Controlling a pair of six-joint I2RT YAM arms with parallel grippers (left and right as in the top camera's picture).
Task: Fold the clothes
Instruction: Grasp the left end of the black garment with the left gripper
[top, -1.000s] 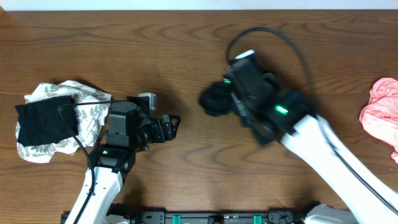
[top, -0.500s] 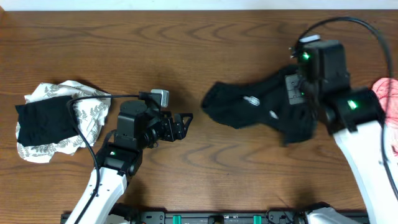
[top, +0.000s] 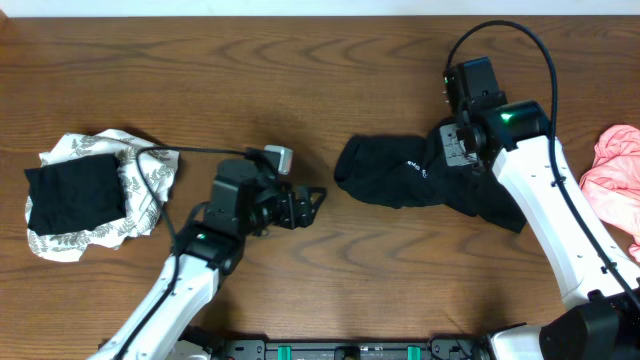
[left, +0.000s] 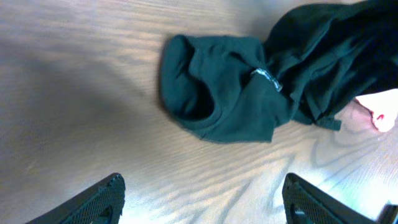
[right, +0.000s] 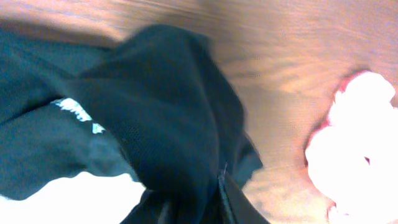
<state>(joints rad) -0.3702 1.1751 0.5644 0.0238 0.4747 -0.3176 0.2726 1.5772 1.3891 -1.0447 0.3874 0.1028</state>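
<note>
Centrally, the black shirt (top: 400, 180) lies partly on the table (top: 300, 60), its right part raised off it at the right gripper (top: 452, 150). Cloth fills the right wrist view and hides those fingers, so whether they grip cannot be told. Left of the shirt and clear of it, the left gripper (top: 312, 200) points toward it, fingers spread. Far left of the shirt lies a leaf-print piece (top: 140, 180) with a black piece (top: 75, 195) on top. Right of the shirt is a pink piece (top: 612, 175), cut off by the frame edge.

A robotics lab, it seems — wood-grain worktop (top: 300, 60), cabled left arm (top: 185, 285) and right arm (top: 555, 235) at its near edge.
</note>
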